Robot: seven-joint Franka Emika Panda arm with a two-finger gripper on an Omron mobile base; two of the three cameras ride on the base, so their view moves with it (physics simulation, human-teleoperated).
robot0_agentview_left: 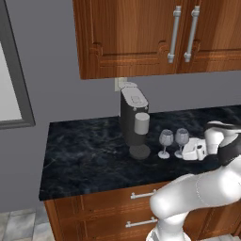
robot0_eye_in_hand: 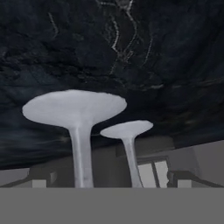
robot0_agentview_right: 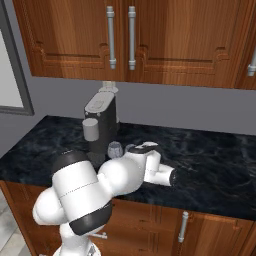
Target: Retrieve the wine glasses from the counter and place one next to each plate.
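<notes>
Two clear wine glasses stand upright side by side on the black marble counter, the left one and the right one. My gripper lies low and level just right of the right glass, pointing at it, jaws open and holding nothing. The hand view is rolled upside down. There the nearer glass has its stem a little left of centre, ahead of my open gripper, and the farther glass stands behind it. One glass peeks past my arm. The plates are out of view.
A dark coffee machine with a grey cup stands close left of the glasses, also seen as the coffee machine. Wooden wall cabinets hang above. Drawers sit under the counter. The slab ends at the left by a window frame.
</notes>
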